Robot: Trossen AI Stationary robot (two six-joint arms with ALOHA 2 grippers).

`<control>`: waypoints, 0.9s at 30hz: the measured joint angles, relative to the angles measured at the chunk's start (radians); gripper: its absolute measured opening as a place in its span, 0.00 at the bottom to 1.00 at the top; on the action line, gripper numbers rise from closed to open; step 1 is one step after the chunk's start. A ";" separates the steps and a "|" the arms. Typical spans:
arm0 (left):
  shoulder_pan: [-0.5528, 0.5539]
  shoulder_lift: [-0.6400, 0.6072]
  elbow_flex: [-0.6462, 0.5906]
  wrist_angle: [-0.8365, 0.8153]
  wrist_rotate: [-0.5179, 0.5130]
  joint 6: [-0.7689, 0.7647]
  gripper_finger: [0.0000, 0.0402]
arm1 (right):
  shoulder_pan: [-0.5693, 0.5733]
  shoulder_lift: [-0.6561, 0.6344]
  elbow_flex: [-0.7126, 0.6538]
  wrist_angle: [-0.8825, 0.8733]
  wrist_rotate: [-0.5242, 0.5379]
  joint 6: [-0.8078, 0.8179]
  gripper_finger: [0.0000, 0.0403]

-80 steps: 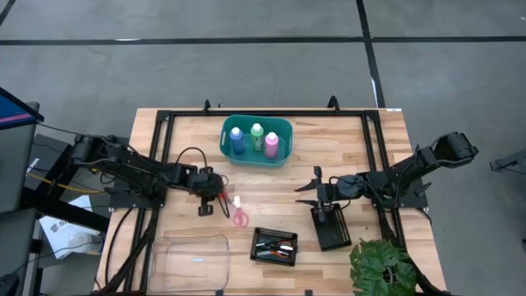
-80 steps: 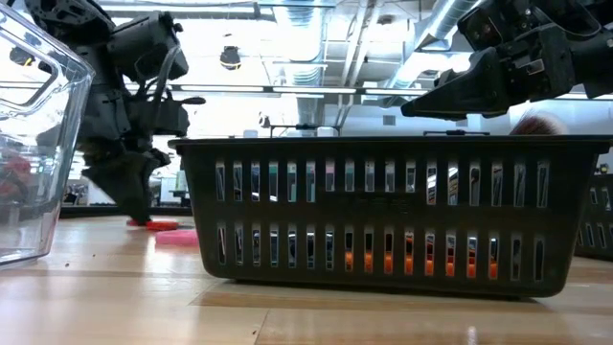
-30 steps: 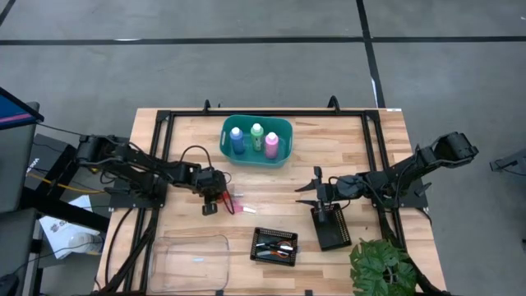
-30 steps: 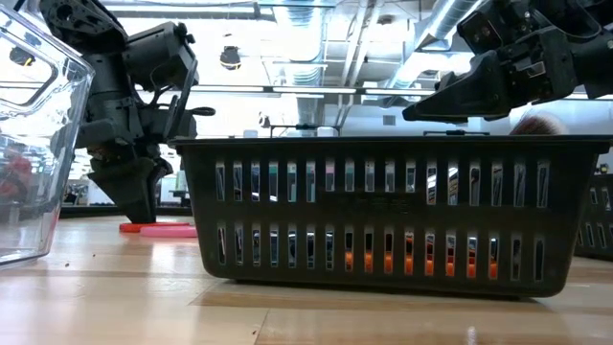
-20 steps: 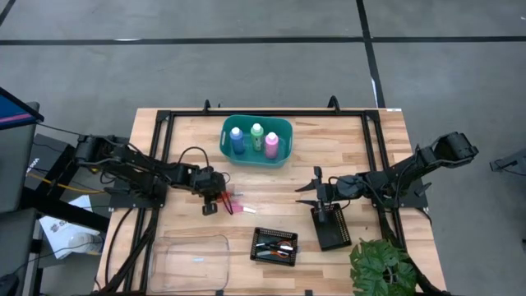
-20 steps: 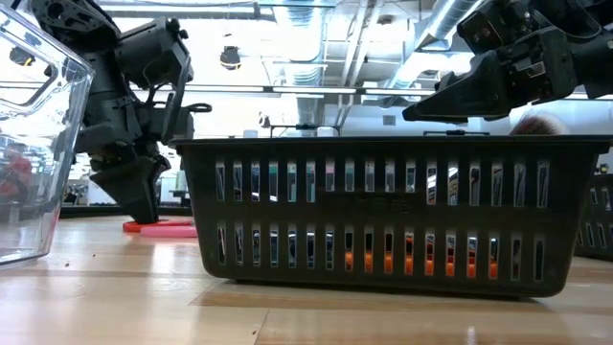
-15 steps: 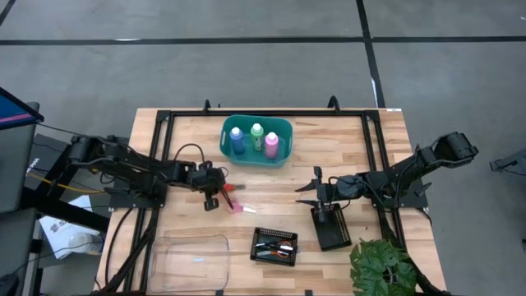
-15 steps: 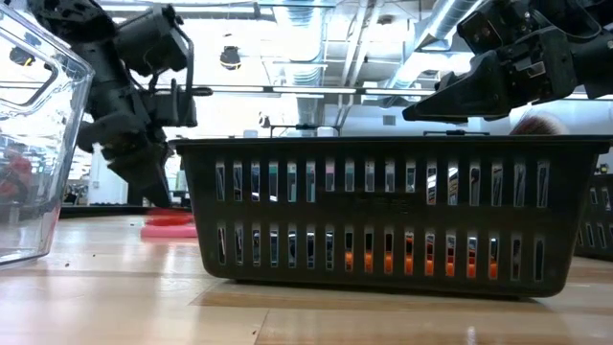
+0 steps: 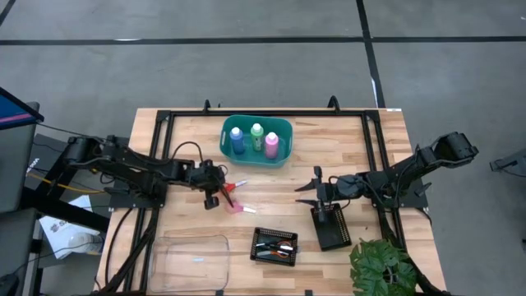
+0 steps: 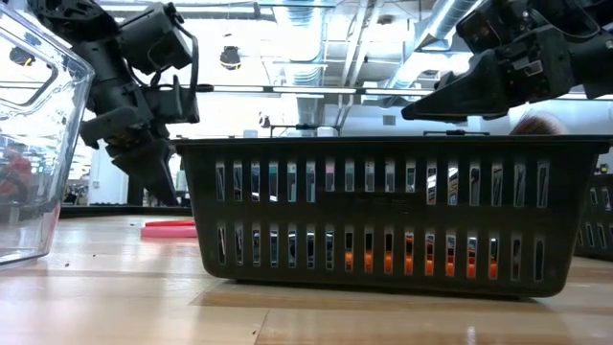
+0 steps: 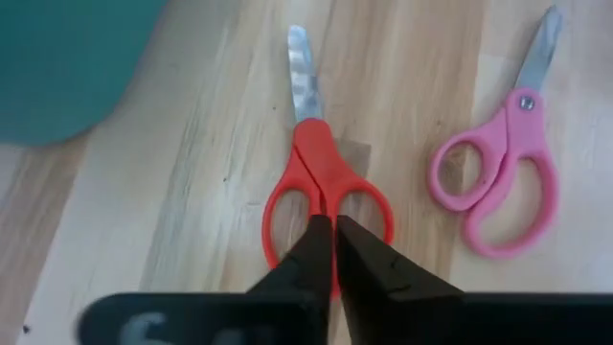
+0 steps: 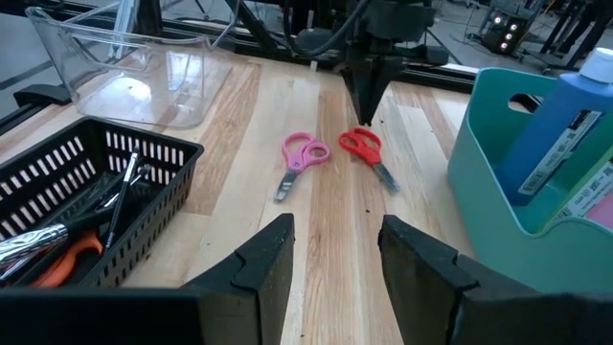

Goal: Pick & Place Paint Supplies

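My left gripper [image 11: 333,230] is shut and empty just above the red scissors [image 11: 326,168] at mid-left of the table, below the teal basket [image 9: 284,141] that holds the blue, green and pink bottles [image 9: 256,140]. The pink scissors [image 11: 498,182] lie flat on the wood right beside them. Brushes and orange-handled scissors lie in a black mesh tray [image 9: 274,245] near the front. My right gripper [image 12: 335,259] waits open at mid-right, over a second black tray [image 9: 332,226]. My left gripper's two closed fingers hover over the red scissors where the two handle rings meet [image 11: 322,195]. The fingers come steeply from above, slanting toward the far side. The blade [image 11: 303,77] points away from the fingers. Its tip rests on the wood.
A clear plastic bin [image 9: 193,259] stands at the front left. A potted plant [image 9: 382,267] is at the front right corner. Bare wood lies between the basket and the trays.
My left gripper has risen and tipped, drawing back toward the far edge and leaving the red scissors on the table. The red scissors have come away from the pink pair, which has turned so that its blade points right.
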 joint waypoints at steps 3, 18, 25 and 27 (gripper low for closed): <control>0.000 0.006 0.000 0.007 -0.001 0.030 0.10 | -0.005 0.000 0.000 -0.001 0.000 0.008 0.36; 0.031 0.124 0.003 0.063 0.043 -0.036 0.45 | -0.012 0.000 0.000 -0.003 0.000 0.013 0.36; 0.029 0.227 0.012 0.107 0.041 -0.031 0.37 | -0.012 0.000 0.000 -0.005 0.000 0.013 0.36; 0.028 0.230 0.012 0.111 0.034 -0.031 0.30 | -0.012 0.000 0.000 -0.008 0.000 0.013 0.36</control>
